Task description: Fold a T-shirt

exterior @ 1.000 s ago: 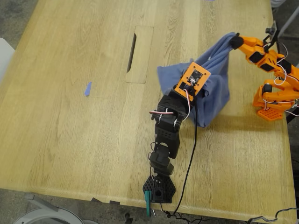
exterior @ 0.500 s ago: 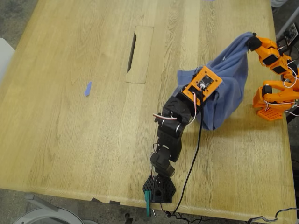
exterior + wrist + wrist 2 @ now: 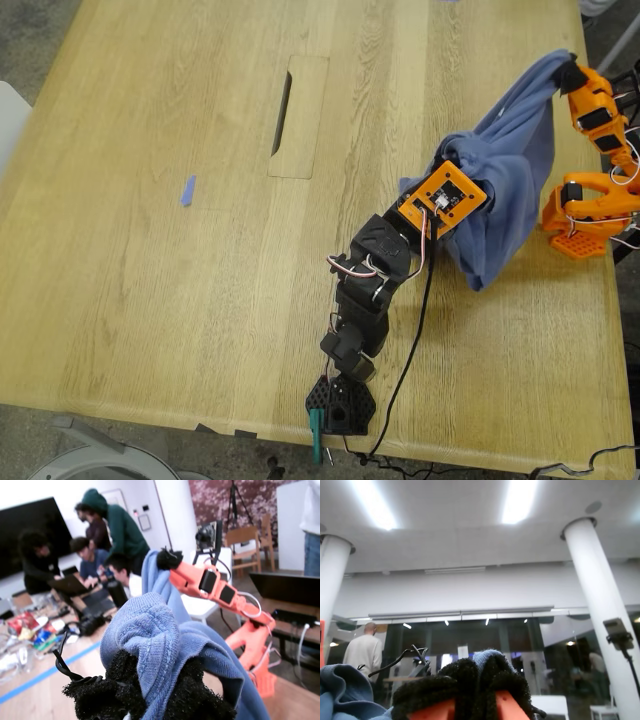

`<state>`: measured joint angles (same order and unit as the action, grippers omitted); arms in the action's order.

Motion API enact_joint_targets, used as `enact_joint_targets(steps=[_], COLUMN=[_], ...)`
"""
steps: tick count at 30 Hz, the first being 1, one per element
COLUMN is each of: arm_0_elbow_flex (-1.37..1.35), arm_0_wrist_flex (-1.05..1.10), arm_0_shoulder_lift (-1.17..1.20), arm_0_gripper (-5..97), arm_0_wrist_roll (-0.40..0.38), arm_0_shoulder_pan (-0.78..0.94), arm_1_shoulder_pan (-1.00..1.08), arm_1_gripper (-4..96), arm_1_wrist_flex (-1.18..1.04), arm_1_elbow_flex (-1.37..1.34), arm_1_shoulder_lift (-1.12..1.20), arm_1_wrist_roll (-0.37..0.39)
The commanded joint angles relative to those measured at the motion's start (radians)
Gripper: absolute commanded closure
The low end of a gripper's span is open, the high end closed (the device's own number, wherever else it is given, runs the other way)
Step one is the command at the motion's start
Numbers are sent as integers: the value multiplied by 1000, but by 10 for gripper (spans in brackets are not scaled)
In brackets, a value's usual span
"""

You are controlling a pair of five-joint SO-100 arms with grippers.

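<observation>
Wooden table point(image 3: 180, 300), filling most of the exterior view, with a slot cut-out above centre and a scrap of blue tape point(image 3: 188, 190) at the exterior view's left. The T-shirt point(image 3: 505, 190), blue-purple, hangs bunched at the exterior view's right, lifted clear of most of the tabletop and strung between two arms, probably so that its weight pulls the cloth out before it is laid flat for folding. My first gripper point(image 3: 150, 690), on the black arm reaching up from the lower centre of the exterior view, is pinched on a wad of shirt. My second gripper point(image 3: 470, 680), on the orange arm at the upper right of the exterior view, is clamped on a shirt edge, held highest.
</observation>
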<state>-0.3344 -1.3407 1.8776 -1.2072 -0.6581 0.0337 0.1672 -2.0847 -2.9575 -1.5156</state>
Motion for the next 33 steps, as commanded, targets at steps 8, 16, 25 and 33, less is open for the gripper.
enact_joint_targets(steps=[8, 16, 25, 33], arm_0_elbow_flex=[69, 46, 31, -29], arm_0_wrist_flex=[261, 256, 239, 235], arm_0_shoulder_lift=[126, 126, 133, 133], arm_0_gripper=[918, 918, 918, 918], arm_0_wrist_roll=[-3, 12, 20, 6], arm_0_shoulder_pan=[114, 29, -97, -282], arm_1_shoulder_pan=[143, 176, 218, 178], arm_1_gripper=[912, 912, 912, 912], arm_1_wrist_flex=[216, 250, 281, 109], arm_1_elbow_flex=[117, 184, 301, 410], arm_1_shoulder_lift=[87, 137, 216, 221], arm_1_wrist_roll=[2, 5, 11, 23])
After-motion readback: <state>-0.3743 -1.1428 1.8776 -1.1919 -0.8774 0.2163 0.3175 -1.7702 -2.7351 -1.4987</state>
